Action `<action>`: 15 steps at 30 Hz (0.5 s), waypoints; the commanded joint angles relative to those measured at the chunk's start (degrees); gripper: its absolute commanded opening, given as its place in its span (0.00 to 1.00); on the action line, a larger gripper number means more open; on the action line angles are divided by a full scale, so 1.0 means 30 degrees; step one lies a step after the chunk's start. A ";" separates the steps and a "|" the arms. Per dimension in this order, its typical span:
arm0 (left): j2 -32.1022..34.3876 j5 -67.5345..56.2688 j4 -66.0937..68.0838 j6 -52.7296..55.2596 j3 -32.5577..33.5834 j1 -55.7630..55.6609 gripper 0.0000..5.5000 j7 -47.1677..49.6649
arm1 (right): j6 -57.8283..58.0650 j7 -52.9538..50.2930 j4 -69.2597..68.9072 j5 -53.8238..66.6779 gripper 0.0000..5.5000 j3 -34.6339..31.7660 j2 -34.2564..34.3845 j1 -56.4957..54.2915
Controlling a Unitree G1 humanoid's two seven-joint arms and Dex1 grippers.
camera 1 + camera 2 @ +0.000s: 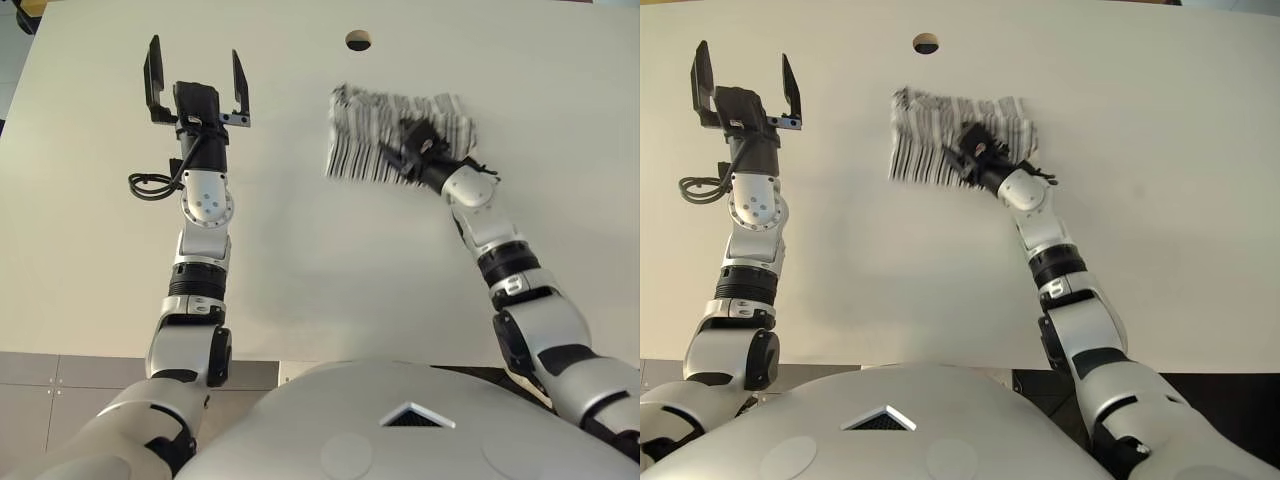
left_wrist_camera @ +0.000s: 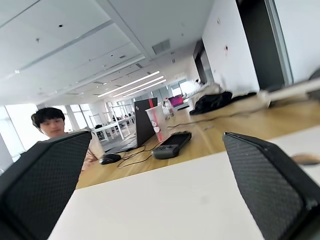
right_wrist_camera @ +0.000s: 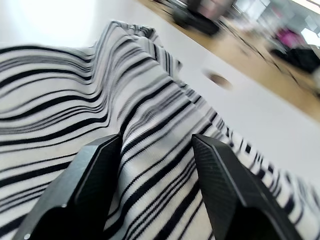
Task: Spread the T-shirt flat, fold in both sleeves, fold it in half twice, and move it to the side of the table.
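Right tool [image 3: 156, 142] on striped knit T-shirt [image 1: 370, 125] (rumpled), smooth table [image 1: 300, 250]

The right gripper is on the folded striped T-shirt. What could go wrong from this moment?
1. The right gripper is part open on rumpled top layers of the T-shirt; a drag may catch only those layers and open the fold.
2. The left gripper hangs open, away from the T-shirt, so nothing steadies the other side and the stack may skew.

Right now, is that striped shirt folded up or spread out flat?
Folded. The T-shirt lies as a small compact rectangle on the table, the right tool on it.
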 commanded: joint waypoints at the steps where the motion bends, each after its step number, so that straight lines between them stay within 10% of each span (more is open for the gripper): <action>1: -0.0353 -0.0641 -0.0556 -0.0026 0.0203 0.0654 0.88 -0.0911 | 0.1625 -0.2596 0.3727 0.1455 0.47 -0.3060 -0.1061 -0.0308; 8: -0.1224 -0.0501 -0.0489 -0.0071 0.0036 0.1052 0.88 -0.1168 | 0.2506 -1.2548 0.8225 0.7370 0.47 -1.2311 -0.5901 -0.0839; 15: -0.1794 -0.0439 -0.0159 -0.0835 0.0124 0.1140 0.88 -0.1090 | 0.1194 -1.4732 0.8319 0.7564 0.47 -1.4280 -0.6877 0.0250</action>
